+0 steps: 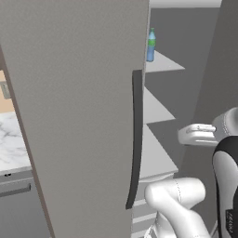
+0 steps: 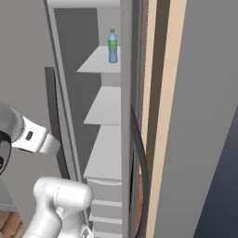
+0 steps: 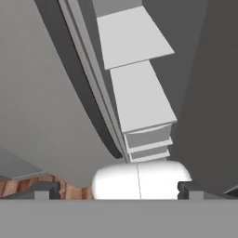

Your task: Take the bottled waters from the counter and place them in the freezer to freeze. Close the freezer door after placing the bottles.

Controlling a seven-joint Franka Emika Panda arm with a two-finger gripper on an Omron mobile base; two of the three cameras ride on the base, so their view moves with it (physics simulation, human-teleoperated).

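Observation:
A blue bottled water (image 1: 151, 45) with a green cap and label stands upright on the top white shelf (image 1: 160, 64) inside the freezer; the right base view shows the same bottle (image 2: 112, 46). A closed door (image 1: 74, 116), a tall grey panel with a long dark handle (image 1: 136, 139), stands at the left of the opening. My gripper (image 3: 116, 191) is open with nothing between its fingertips (image 3: 42, 190), and it looks along the lower shelves (image 3: 139, 95) and drawers. The marble counter (image 1: 10, 144) shows at the far left.
The open grey freezer door with a curved dark handle (image 2: 141, 181) stands edge-on at the right of the opening. My white arm (image 1: 179, 204) rises close before the lower drawers (image 1: 144, 204). A strip of wood floor (image 3: 28, 186) shows below.

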